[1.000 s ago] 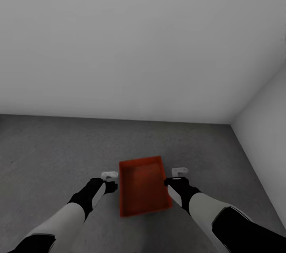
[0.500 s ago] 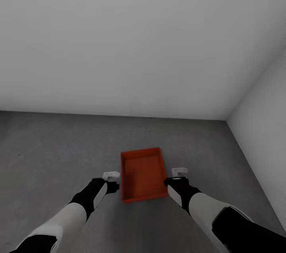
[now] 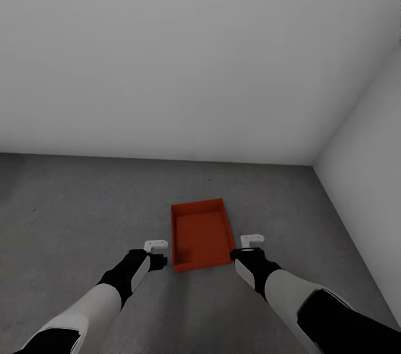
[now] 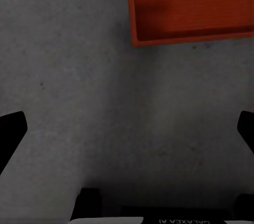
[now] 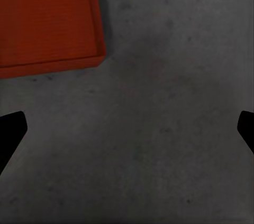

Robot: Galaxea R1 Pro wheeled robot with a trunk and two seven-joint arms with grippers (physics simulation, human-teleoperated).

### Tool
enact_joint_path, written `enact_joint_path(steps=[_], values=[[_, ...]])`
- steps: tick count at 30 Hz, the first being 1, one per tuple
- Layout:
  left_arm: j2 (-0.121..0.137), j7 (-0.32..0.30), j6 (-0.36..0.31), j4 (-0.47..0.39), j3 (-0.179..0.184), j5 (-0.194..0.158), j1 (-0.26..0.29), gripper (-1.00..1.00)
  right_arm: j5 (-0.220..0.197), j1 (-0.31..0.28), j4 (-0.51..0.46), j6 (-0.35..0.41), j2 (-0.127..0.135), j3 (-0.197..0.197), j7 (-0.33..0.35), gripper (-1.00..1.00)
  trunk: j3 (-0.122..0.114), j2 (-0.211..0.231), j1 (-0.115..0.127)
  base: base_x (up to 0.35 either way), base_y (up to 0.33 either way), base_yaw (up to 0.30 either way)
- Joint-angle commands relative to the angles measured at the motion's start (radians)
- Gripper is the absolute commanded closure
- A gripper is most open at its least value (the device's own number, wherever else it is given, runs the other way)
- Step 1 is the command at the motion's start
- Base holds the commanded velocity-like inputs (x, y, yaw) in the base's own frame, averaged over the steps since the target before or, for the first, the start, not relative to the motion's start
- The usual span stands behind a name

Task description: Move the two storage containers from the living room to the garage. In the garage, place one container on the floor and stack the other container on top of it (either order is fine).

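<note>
One orange-red storage container (image 3: 200,234) rests open side up on the garage's dark grey concrete floor (image 3: 78,203). It is empty. My left gripper (image 3: 157,254) hangs open just left of the container's near corner, and my right gripper (image 3: 249,248) hangs open just right of it. Neither touches the bin. The left wrist view has the container (image 4: 190,2) beyond the open left gripper (image 4: 127,134), with bare floor between the fingers (image 4: 10,134). In the right wrist view a corner of the container (image 5: 47,18) lies beyond the open right gripper (image 5: 127,131).
A plain grey-white wall (image 3: 195,64) stands ahead, a short way past the container. A second wall (image 3: 367,165) meets it at a corner on the right. Bare concrete stretches out to the left.
The whole view has shifted back: the container now lies farther ahead of my grippers than a second ago. Both grippers keep their pose and stay open.
</note>
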State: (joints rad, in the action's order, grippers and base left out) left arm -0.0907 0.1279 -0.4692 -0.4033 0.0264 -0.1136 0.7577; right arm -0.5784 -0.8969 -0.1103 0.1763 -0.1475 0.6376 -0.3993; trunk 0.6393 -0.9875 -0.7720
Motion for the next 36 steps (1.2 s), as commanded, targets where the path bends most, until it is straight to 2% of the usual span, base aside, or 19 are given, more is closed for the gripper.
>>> enact_joint_path(steps=[1, 17, 23, 25, 28, 31, 33, 36], values=[[0.0, 0.007, -0.005, -0.002, 0.003, -0.011, 0.0, -1.0, -0.004, 0.0, -0.002, 0.008, 0.0, 0.008, -0.006, -1.0, -0.001, -0.001, 0.0, -0.026, 0.0, 0.0], [0.0, 0.007, -0.005, -0.001, 0.004, -0.011, 0.0, -1.0, -0.005, 0.0, -0.001, 0.007, 0.002, 0.007, -0.005, -1.0, -0.026, -0.001, 0.0, -0.004, 0.0, 0.0], [0.003, -0.001, -0.003, 0.028, 0.006, -0.014, 0.0, -1.0, -0.012, 0.0, 0.034, -0.019, 0.005, 0.008, 0.005, -1.0, -0.035, -0.001, 0.0, 0.0, 0.0, 0.0], [0.004, -0.002, -0.003, 0.052, 0.007, -0.014, 0.0, -1.0, -0.01, 0.003, 0.074, -0.024, 0.0, 0.008, 0.008, -1.0, -0.038, -0.001, 0.0, 0.0, 0.0, 0.0], [0.006, -0.003, -0.006, 0.093, 0.007, -0.019, 0.0, -1.0, -0.007, 0.043, 0.109, -0.028, -0.012, 0.008, 0.008, -1.0, -0.043, -0.001, 0.0, 0.0, 0.0, 0.0], [0.016, -0.002, 0.002, 0.196, 0.006, -0.02, 0.0, -1.0, -0.005, 0.099, 0.123, -0.033, -0.019, 0.008, 0.009, -1.0, -0.048, -0.001, 0.0, 0.0, 0.0, 0.0], [0.022, -0.002, 0.019, 0.245, 0.006, -0.021, 0.0, -1.0, -0.008, 0.114, 0.126, -0.034, -0.021, 0.008, 0.01, -1.0, -0.049, -0.001, 0.0, 0.0, 0.0, 0.0], [0.031, -0.002, 0.081, 0.304, 0.006, -0.025, 0.0, -1.0, -0.008, 0.14, 0.129, -0.03, -0.022, 0.008, 0.012, -1.0, -0.05, -0.001, 0.0, 0.0, 0.0, 0.0]])
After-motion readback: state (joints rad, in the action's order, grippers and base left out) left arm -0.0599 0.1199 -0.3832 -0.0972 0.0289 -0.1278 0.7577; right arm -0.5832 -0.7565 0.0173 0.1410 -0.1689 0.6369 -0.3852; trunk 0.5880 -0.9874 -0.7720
